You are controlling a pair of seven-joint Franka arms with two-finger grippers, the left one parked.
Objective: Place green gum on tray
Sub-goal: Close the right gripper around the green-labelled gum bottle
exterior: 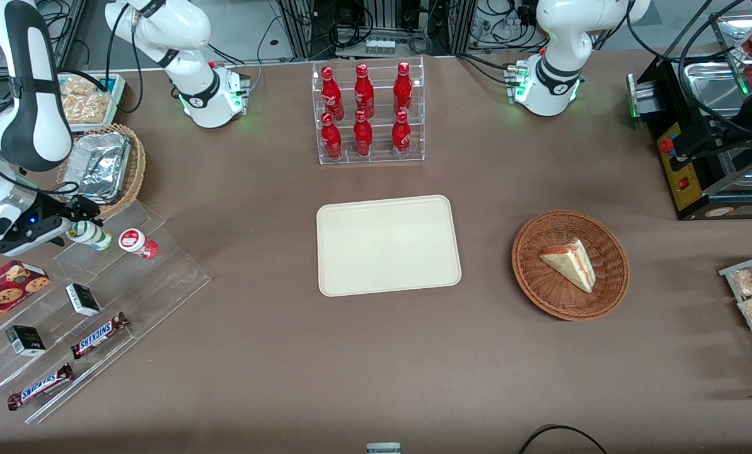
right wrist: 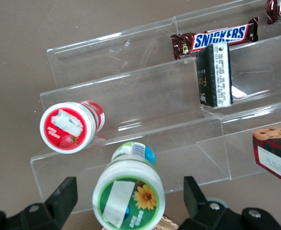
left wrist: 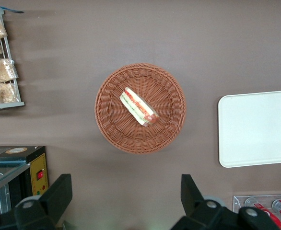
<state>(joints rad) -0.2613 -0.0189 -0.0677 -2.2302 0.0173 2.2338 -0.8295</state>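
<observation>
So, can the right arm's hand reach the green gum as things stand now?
Probably yes. The hand is open, a finger on either side of the green gum on the clear rack. The red gum beside it seems apart from the fingers.

The green gum (right wrist: 128,196) is a white canister with a green-rimmed lid bearing a white patch and a yellow flower; the red-lidded canister (right wrist: 68,126) beside it shows a strawberry; the tray (exterior: 388,244) is plain cream-beige on a brown table (exterior: 287,353); the black gripper (exterior: 79,211) — on a white arm — hangs above the gum.
</observation>
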